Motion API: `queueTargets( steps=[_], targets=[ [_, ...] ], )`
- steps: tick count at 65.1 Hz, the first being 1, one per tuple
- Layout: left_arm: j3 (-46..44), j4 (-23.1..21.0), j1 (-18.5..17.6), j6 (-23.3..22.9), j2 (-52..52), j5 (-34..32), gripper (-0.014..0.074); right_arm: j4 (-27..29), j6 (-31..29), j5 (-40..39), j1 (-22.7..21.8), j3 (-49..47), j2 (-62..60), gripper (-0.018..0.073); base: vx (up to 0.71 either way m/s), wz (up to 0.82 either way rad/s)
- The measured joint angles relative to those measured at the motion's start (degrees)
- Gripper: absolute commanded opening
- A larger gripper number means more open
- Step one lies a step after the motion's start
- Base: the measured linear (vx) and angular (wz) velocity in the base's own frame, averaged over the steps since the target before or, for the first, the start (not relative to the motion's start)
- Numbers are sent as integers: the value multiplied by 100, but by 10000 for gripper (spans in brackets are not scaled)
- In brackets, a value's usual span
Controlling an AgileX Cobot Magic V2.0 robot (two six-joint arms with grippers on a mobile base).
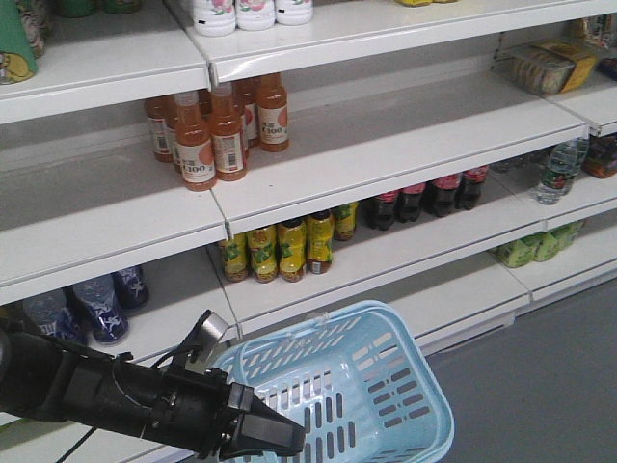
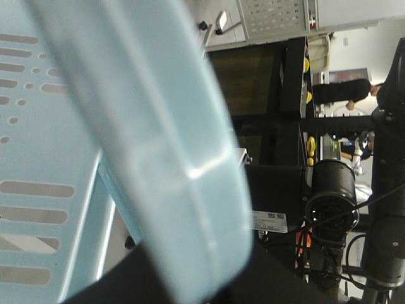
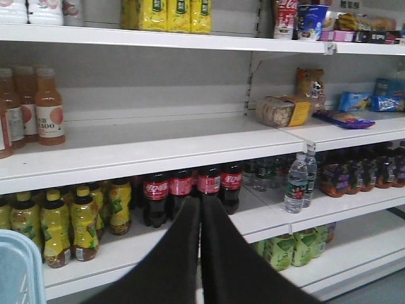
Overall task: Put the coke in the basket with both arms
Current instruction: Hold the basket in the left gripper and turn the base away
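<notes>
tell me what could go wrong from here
The black right gripper points, jaws shut, at the dark red-labelled cola bottles, not the slim red can on the top shelf: it may take the wrong drink. The black left gripper holds the light blue slotted plastic basket; it could drop.

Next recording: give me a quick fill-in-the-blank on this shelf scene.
1. The basket is light ____.
2. The right gripper is ____, its tips pressed together.
3. The cola bottles carry ____ labels.
4. The orange bottles stand one shelf ____ the yellow bottles.
Missing words: blue; shut; red; above.
</notes>
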Motion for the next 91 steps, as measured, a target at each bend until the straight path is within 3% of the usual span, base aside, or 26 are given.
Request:
queueTargets(
  steps=[91],
  targets=[
    [0, 0, 0, 0, 0, 0, -8, 0, 0, 0, 0, 0, 0, -9, -3, -38]
  ],
)
